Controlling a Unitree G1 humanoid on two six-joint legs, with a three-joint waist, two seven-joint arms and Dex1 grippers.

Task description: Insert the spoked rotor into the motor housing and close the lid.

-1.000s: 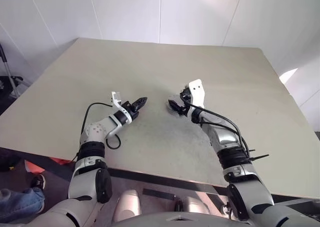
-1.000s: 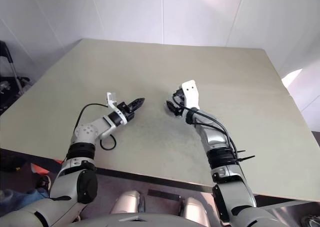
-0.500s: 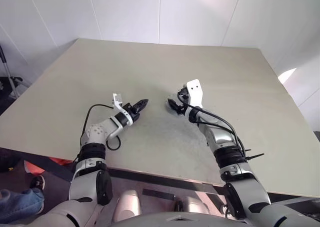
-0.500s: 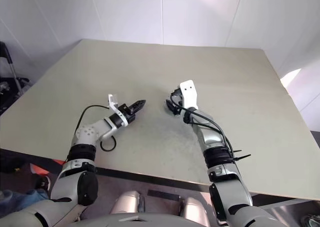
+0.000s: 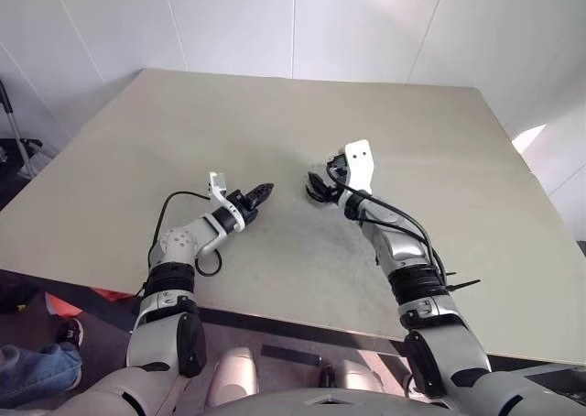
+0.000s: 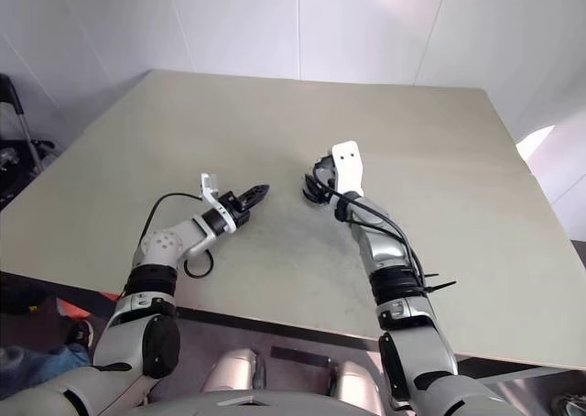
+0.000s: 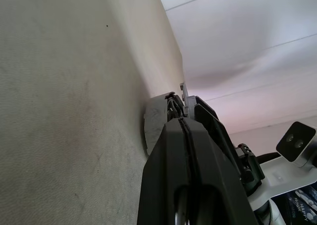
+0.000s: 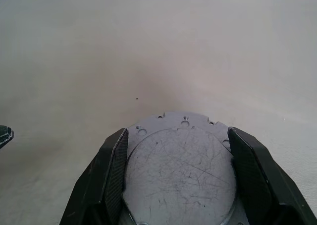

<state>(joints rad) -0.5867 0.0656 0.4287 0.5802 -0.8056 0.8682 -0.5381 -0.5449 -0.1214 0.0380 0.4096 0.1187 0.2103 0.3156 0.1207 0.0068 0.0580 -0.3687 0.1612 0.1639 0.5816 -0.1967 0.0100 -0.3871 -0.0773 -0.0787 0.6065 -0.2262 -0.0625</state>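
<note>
A round silver-grey metal disc (image 8: 181,173) with a scratched flat face and small holes near its rim sits between the two fingers of my right gripper (image 8: 177,132). Both fingers (image 8: 115,170) press against its sides. I cannot tell whether this face belongs to the lid or to the motor housing. The spoked rotor is hidden, and no copper windings show. In the left eye view the right gripper (image 5: 317,186) holds the disc low over the middle of the table (image 5: 275,114). My left gripper (image 5: 262,193) hovers a short way to its left, shut and empty, pointing at the disc (image 7: 154,126).
The beige table stretches wide around both arms, and its near edge (image 5: 302,320) runs close under my elbows. A black cable (image 5: 197,256) loops at the left forearm. White wall panels stand behind the far edge.
My right wrist has turned a little, swinging its fingers and the disc slightly toward the far side. The left arm has stayed still.
</note>
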